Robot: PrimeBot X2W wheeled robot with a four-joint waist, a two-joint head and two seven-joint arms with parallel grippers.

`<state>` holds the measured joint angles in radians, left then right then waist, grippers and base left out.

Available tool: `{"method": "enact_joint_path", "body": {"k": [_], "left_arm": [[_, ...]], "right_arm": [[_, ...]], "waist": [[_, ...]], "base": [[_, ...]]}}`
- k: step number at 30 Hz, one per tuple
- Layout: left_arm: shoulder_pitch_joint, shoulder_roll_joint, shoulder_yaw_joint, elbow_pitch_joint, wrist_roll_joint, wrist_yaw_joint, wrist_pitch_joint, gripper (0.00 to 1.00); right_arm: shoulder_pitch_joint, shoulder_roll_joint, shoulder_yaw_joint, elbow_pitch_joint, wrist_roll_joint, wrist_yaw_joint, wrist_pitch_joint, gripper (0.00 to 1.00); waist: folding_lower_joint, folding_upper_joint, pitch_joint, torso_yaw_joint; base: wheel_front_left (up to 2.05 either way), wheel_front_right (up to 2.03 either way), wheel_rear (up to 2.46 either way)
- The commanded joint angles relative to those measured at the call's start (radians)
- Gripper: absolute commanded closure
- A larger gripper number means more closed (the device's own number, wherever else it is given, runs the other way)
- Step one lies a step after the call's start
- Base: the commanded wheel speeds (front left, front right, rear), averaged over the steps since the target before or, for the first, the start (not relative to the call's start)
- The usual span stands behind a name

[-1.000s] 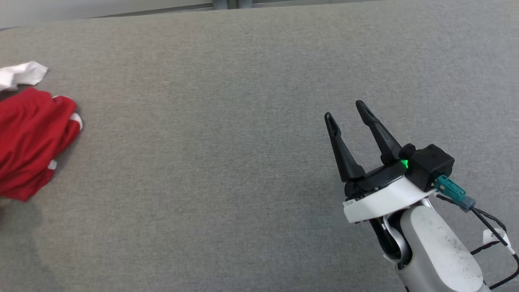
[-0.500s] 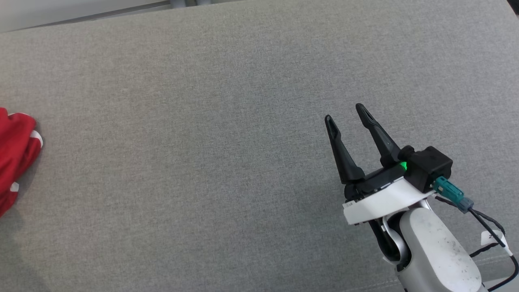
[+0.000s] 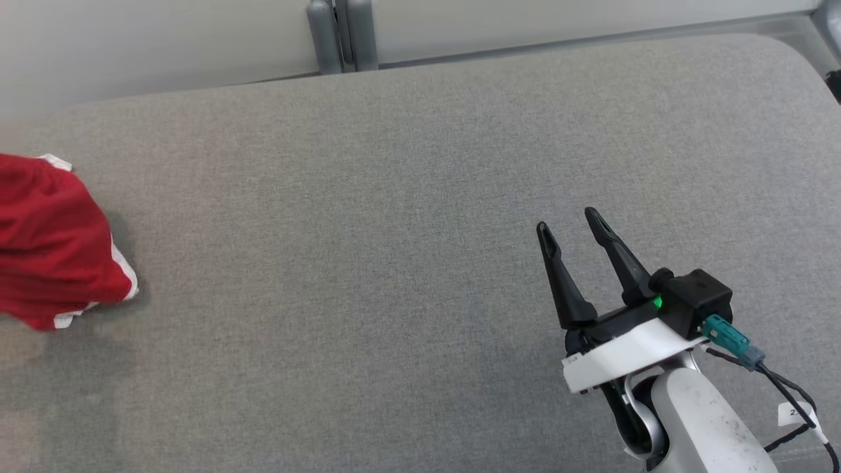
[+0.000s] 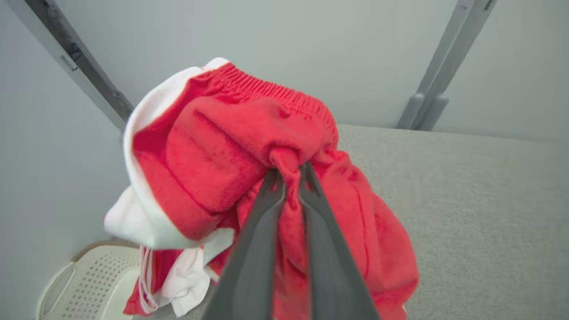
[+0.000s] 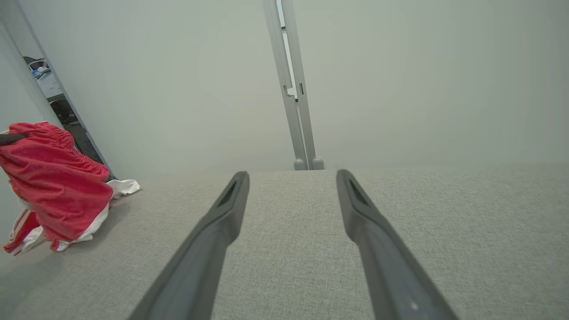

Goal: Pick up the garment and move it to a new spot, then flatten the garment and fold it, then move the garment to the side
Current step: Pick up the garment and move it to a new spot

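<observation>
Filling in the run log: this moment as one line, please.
step: pick up | left gripper: shut on red garment, bunched, hanging | right gripper: open, empty, above grey surface

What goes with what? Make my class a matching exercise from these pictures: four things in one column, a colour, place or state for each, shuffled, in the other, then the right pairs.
Things:
1. left gripper
2. right gripper
3. garment
4. basket

Descriptions:
A. white and perforated, at the lower left of the left wrist view
B. fingers spread, nothing between them
C. red with white trim, bunched up
D. shut on a pinch of red cloth

Pairs: 1-D, 2-B, 3-C, 4-A
</observation>
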<state>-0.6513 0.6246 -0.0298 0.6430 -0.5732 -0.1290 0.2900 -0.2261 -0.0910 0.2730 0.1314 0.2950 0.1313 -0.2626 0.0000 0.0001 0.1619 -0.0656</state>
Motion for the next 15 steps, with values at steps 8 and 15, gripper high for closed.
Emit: {"method": "enact_joint_path", "body": {"k": [8,15], "left_arm": [[0.053,-0.018,-0.107,-0.353,-0.073,-0.001,0.05,1.0],[0.124,-0.13,-0.172,-0.63,-0.11,0.034,0.076,1.0]], "right_arm": [[0.043,0.001,-0.015,-0.001,0.008,-0.001,-0.003,0.0],[0.05,-0.004,-0.032,-0.015,0.0,-0.001,-0.003,0.0]], "waist": [[0.0,-0.0001,-0.104,-0.02],[0.0,-0.0001,-0.107,-0.101]], "base": [[0.0,0.0,0.0],[0.0,0.0,0.0]]}}
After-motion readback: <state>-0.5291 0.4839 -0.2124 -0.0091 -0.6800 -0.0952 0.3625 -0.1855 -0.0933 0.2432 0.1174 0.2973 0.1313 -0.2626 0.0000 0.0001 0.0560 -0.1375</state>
